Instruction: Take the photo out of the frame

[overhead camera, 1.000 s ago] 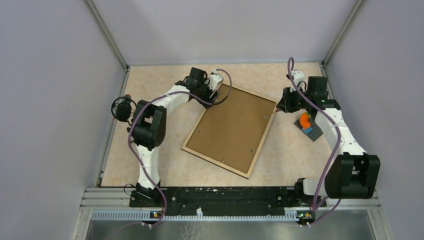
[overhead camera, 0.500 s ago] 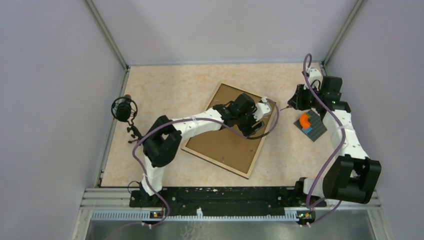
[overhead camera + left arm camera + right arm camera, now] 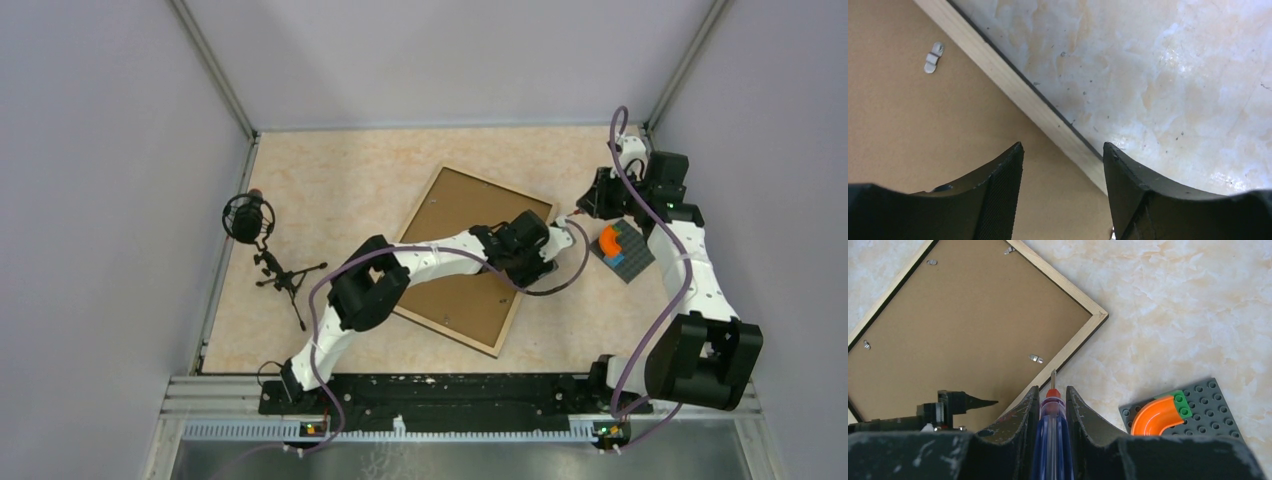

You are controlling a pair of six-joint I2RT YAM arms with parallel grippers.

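The frame (image 3: 455, 215) lies face down on the table, its brown board back up, so the photo is hidden. My left arm reaches across it. The left gripper (image 3: 556, 243) hangs open over the frame's right edge (image 3: 1013, 90), with nothing between its fingers (image 3: 998, 190). A small metal tab (image 3: 933, 56) sits on the board nearby. My right gripper (image 3: 592, 205) is shut on a blue-handled screwdriver (image 3: 1052, 430). Its metal tip points at the frame's right edge (image 3: 1068, 347), close to another tab (image 3: 1036, 358).
A grey studded baseplate (image 3: 628, 262) with an orange curved piece (image 3: 1158, 415) lies right of the frame, under the right arm. A black microphone on a small tripod (image 3: 250, 218) stands at the left. Walls close in the table on three sides.
My left arm has swung from the frame's far left corner across the board to its right edge. The right gripper has drawn slightly right, the screwdriver still in it.
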